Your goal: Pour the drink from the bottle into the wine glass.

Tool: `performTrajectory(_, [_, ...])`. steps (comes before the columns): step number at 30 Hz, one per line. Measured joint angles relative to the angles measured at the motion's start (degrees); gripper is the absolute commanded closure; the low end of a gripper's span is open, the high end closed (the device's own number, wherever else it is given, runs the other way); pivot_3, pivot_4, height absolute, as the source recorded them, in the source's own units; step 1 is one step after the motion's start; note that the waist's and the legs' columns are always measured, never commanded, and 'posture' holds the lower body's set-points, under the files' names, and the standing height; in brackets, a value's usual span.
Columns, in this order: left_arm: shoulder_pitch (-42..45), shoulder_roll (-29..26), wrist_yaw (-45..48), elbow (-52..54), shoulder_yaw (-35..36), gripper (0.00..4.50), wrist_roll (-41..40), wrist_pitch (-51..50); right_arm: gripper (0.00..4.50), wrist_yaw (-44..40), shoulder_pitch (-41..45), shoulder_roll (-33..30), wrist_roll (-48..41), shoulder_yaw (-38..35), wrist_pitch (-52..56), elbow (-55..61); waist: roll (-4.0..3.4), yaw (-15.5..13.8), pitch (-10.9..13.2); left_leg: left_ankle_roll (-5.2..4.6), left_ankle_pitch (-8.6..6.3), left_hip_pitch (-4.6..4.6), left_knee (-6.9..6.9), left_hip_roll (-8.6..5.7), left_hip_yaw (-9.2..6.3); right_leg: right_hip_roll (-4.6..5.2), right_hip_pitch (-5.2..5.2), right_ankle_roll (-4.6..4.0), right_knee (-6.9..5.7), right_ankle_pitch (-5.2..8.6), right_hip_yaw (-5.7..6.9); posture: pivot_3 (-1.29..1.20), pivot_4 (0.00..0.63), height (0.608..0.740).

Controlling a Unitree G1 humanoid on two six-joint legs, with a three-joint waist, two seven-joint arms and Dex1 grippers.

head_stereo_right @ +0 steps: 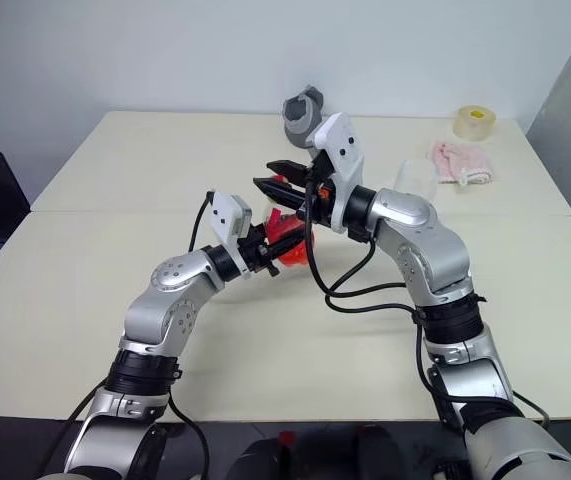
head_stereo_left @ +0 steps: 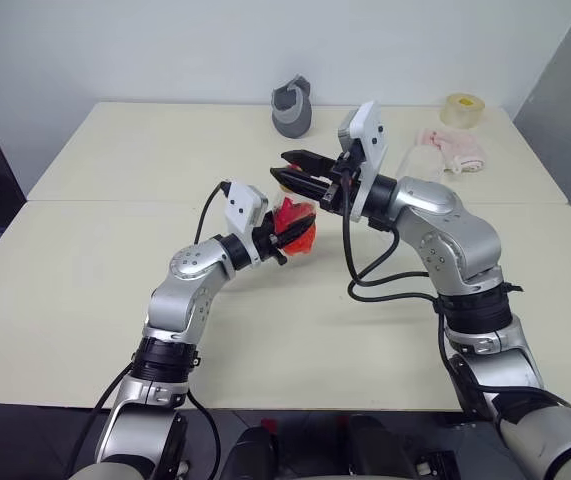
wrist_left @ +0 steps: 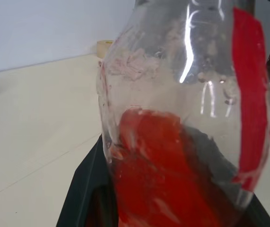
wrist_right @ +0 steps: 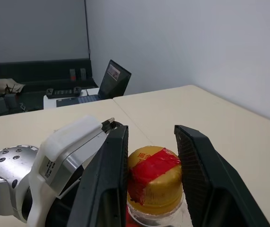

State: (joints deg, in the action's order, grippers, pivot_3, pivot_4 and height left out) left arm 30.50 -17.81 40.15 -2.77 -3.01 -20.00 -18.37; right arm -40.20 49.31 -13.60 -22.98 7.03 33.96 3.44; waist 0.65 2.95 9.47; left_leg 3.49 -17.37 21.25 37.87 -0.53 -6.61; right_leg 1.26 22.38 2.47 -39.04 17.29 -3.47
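Bottle held mid-frame, cap now gripped

The left gripper (head_stereo_left: 277, 236) is clamping the bottle (wrist_left: 182, 118) by its rounded body at the centre of the head views, above the desk (head_stereo_left: 115, 300); its fingers are pressing on the clear plastic, which looks thin, light and likely to dent under a hard squeeze. The drink (wrist_left: 163, 189) is filling only the lower part, so the weight is probably small but shifting. The right gripper (wrist_right: 151, 184) is straddling the yellow cap (wrist_right: 154, 177), fingers (wrist_right: 107, 182) closed against its sides. The ridgeless cap looks slippery; the best hold seems low on its sides.
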Motion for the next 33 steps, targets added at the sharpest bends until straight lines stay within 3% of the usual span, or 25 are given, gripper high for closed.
performTrajectory(21, [-9.34, -6.15, -1.38, 18.16, 4.08, 3.08, -5.58, -10.67, 3.31, -23.42, 9.92, -3.53, -2.62, 3.34, -12.56, -17.78, -0.02, 0.26, 0.02, -0.12, -0.06, -0.01, -0.01, 0.04, -0.03, 0.01, -0.01, 0.0, 0.0, 0.0, 0.01, 0.0, 0.15, 0.74])
performTrajectory(33, [-9.77, -7.23, -1.91, 21.18, 4.87, 3.13, -7.2, -13.74, 3.31, -30.13, 12.67, -5.34, -5.07, 2.71, -14.21, -24.56, -0.02, 0.15, 0.03, -0.05, -0.03, 0.0, -0.01, 0.04, -0.02, 0.03, -0.01, 0.0, 0.02, 0.0, 0.0, 0.0, 0.15, 0.74])
